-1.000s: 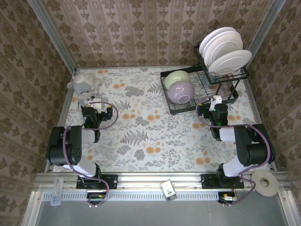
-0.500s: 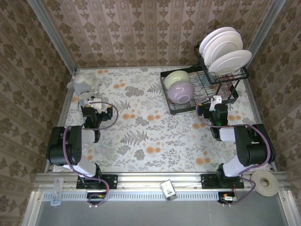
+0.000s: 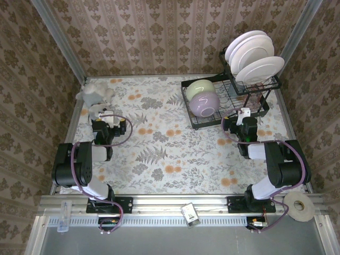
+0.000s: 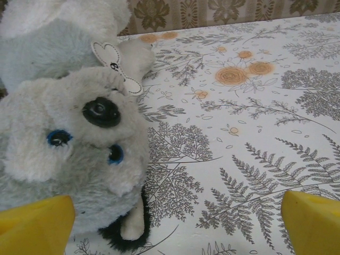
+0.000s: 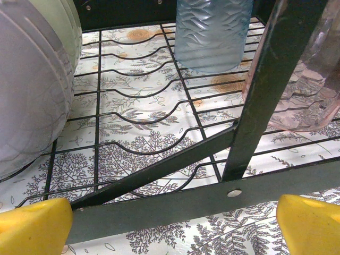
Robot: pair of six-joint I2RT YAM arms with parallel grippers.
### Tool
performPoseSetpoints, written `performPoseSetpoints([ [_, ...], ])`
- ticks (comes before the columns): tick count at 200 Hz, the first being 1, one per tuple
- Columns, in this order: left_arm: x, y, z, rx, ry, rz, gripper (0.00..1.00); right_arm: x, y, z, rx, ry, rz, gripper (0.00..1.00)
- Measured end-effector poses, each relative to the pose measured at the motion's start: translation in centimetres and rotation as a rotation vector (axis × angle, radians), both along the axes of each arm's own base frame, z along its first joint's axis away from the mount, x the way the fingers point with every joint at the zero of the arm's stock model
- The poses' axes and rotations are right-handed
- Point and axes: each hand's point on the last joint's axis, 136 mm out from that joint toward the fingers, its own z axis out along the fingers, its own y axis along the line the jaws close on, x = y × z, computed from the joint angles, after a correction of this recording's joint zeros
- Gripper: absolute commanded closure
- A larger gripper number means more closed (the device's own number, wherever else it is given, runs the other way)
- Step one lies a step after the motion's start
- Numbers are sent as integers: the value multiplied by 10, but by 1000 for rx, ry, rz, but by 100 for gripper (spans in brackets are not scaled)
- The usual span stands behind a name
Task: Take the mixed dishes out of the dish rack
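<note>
Grey plush toy [image 4: 69,143] lies at the far-left corner of the worktop [image 3: 175,149]. Left tool [image 4: 175,220] is right by it, spread wide, holding nothing. Dish rack [image 5: 268,79] sits at the far-right corner: green bowl [image 3: 199,87] and lavender bowl [image 3: 204,103] on edge in its lower left part, plates [image 3: 249,53] standing on the raised shelf, bluish cup [image 5: 212,32] and pink cup [image 5: 313,90] on the lower tier. Right tool [image 5: 172,226] is at the rack's near edge, wide, empty.

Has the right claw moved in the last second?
No. The right claw sits at the same spot against the dish rack front edge.
</note>
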Motion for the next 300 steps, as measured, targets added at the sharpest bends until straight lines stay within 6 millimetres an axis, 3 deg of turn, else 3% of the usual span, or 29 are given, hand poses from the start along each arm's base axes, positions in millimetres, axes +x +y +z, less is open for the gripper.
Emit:
performPoseSetpoints([
  [45,0,7,2,-5,-1,39,0,0,-1,0,1,0,-2,0],
  [64,-5,14,12,-4,-5,79,0,-2,-4,1,1,-4,-23,0],
  [83,-10,21,36,-6,-39,128,0,-11,-15,12,-1,-17,-88,0],
  [116,-16,35,91,-39,-102,223,0,-22,-26,64,15,-145,-161,0],
  [136,-21,35,126,-92,-128,256,0,-34,-32,84,38,-185,-205,0],
  [174,-41,36,167,-237,-100,324,0,-60,-53,95,182,-186,-374,0],
  [203,-50,32,168,-331,10,336,0,-82,-78,88,358,-134,-592,0],
  [229,-60,19,152,-396,129,291,0,-89,-80,88,471,-90,-665,0],
  [254,-68,-1,141,-442,227,203,0,-92,-64,83,572,-30,-679,8],
  [300,-81,-44,142,-432,335,12,0,-85,-8,59,650,141,-647,20],
])
